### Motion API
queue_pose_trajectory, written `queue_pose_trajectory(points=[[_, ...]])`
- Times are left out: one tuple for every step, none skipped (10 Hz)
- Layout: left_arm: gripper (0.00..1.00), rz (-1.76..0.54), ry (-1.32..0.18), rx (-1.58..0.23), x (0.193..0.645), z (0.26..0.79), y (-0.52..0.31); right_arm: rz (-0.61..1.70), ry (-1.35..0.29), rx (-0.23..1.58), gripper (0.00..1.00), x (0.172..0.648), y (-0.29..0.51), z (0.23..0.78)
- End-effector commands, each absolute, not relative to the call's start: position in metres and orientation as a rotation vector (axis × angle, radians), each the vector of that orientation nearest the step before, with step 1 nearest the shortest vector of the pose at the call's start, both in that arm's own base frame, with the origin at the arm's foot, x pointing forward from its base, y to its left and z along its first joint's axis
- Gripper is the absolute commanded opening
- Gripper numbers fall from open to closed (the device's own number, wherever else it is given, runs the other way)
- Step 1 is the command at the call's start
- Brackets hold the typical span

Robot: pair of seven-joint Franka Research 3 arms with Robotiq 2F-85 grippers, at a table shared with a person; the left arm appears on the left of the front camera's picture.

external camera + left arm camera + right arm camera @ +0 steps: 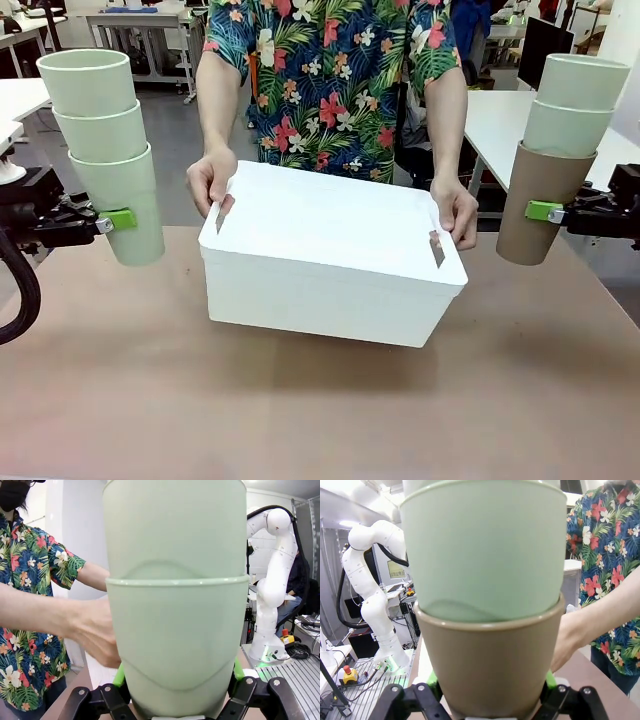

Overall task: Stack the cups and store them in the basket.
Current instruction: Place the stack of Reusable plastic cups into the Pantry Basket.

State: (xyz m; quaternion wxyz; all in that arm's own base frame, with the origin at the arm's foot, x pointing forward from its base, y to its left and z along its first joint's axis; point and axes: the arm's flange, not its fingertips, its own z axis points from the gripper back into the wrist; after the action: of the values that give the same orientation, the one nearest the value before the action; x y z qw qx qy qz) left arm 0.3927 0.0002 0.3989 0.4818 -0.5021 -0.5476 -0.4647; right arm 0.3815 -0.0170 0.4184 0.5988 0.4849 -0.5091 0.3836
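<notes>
1. Presently the left gripper [115, 220] is clamped on the lowest of three nested pale mint green tapered plastic cups [105, 140]. It holds them upright in the air over the left edge of the brown table [300, 410].
2. The right gripper [545, 212] is clamped likewise on a tan-brown tapered plastic cup [540, 195]. Two more pale mint green cups [572, 105] are nested in it, upright, over the right edge.
3. Between the two stacks a large white rectangular plastic basket [320, 290] is at mid-table. A person grips its short ends, one hand [212, 180] at the left end and the other hand [455, 212] at the right. Glare whitens the inside, though it looks mouth-up. It hangs in the air above the table.
4. The basket's long axis runs left to right, so each short end faces one gripper. Both stacks stand well apart from it, with most of each stack above its rim, and neither arm is clearly nearer.
5. By my judgement the stacking is finished, since every cup is in one of the two stacks. Each arm would have to swing inward over the rim, where the person's hands lie in the path.
</notes>
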Motion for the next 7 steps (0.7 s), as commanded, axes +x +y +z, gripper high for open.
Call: queue_pose_trajectory(points=[[0.86, -1.140, -1.347, -1.221, 0.391, 0.403, -0.001, 0.897, -1.183, 1.122, 0.86, 0.381, -0.017, 0.421], [0.86, -1.140, -1.347, -1.221, 0.391, 0.403, -0.001, 0.897, -1.183, 1.122, 0.86, 0.381, -0.017, 0.421], [0.86, -1.140, -1.347, -1.221, 0.391, 0.403, -0.001, 0.897, -1.183, 1.122, 0.86, 0.381, -0.017, 0.421], [0.86, -1.140, -1.347, -1.221, 0.391, 0.403, -0.001, 0.897, -1.183, 1.122, 0.86, 0.381, -0.017, 0.421], [0.86, -1.140, -1.347, -1.221, 0.391, 0.403, -0.001, 0.890, -1.181, 1.125, 0.86, 0.382, -0.017, 0.418], [0.86, -1.140, -1.347, -1.221, 0.391, 0.403, -0.001, 0.889, -1.166, 1.089, 0.86, 0.381, -0.012, 0.430], [0.86, -1.140, -1.347, -1.221, 0.391, 0.403, -0.001, 0.915, -1.153, 1.069, 0.86, 0.382, -0.006, 0.443]])
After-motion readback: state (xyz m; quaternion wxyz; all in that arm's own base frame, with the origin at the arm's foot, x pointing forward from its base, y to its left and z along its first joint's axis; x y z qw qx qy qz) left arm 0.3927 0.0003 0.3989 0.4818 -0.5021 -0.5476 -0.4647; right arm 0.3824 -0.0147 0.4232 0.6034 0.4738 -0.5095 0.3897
